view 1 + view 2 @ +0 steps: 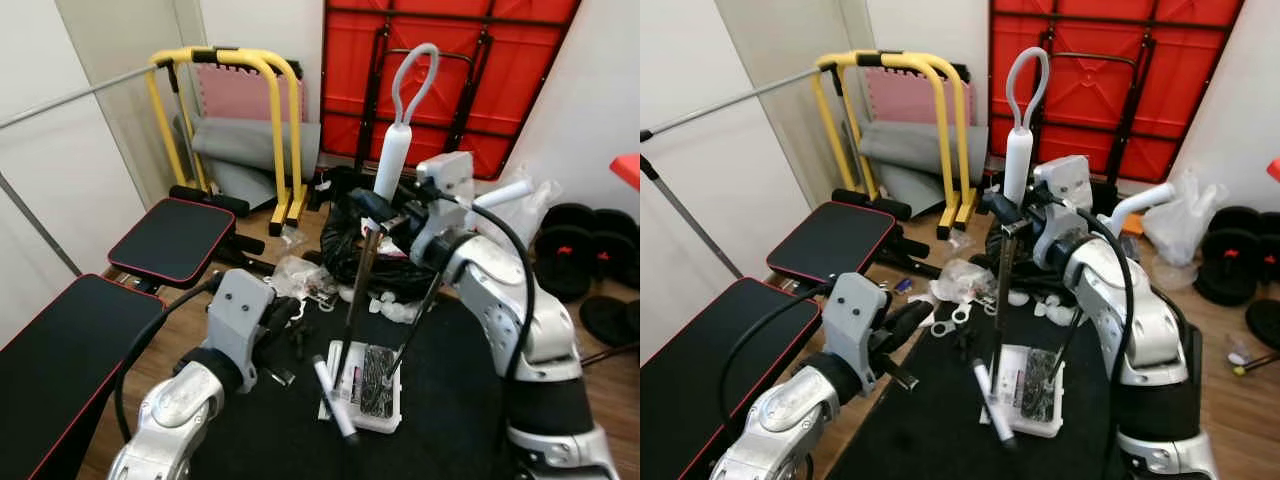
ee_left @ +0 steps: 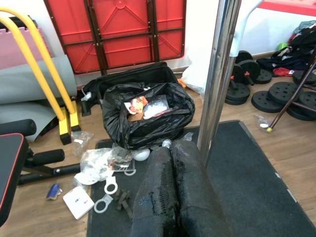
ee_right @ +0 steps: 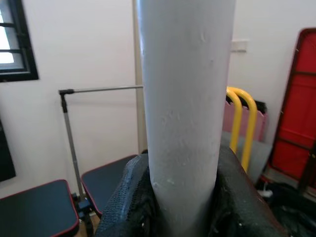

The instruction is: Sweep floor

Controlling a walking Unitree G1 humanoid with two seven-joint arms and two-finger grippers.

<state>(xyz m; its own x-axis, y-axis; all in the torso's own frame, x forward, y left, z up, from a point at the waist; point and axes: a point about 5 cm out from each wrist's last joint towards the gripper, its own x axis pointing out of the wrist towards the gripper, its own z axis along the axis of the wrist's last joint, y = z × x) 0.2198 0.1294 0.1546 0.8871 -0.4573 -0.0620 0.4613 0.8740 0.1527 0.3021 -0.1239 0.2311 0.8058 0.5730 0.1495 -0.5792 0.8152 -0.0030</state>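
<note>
My right gripper [image 1: 375,212] is shut on the broom, just below its white grip with a loop [image 1: 392,160]; the right wrist view has the white handle [image 3: 182,98] clamped between both fingers [image 3: 128,202]. The dark pole [image 1: 358,290] runs down to a white plastic box holding dark wiry things on the black mat [image 1: 270,430]. My left gripper [image 1: 288,318] hovers well above the mat, shut and empty, its fingers [image 2: 168,197] right beside the metal pole [image 2: 217,74]. Plastic wrappers and white rings [image 2: 106,190] litter the wood floor beside an open black rubbish bag [image 2: 148,113].
Two black weight benches [image 1: 170,240] stand on the left, with a yellow frame [image 1: 270,120] behind them. A red folded table [image 1: 440,70] leans on the back wall. Weight plates [image 1: 580,250] and a white plastic bag [image 1: 525,205] lie on the right.
</note>
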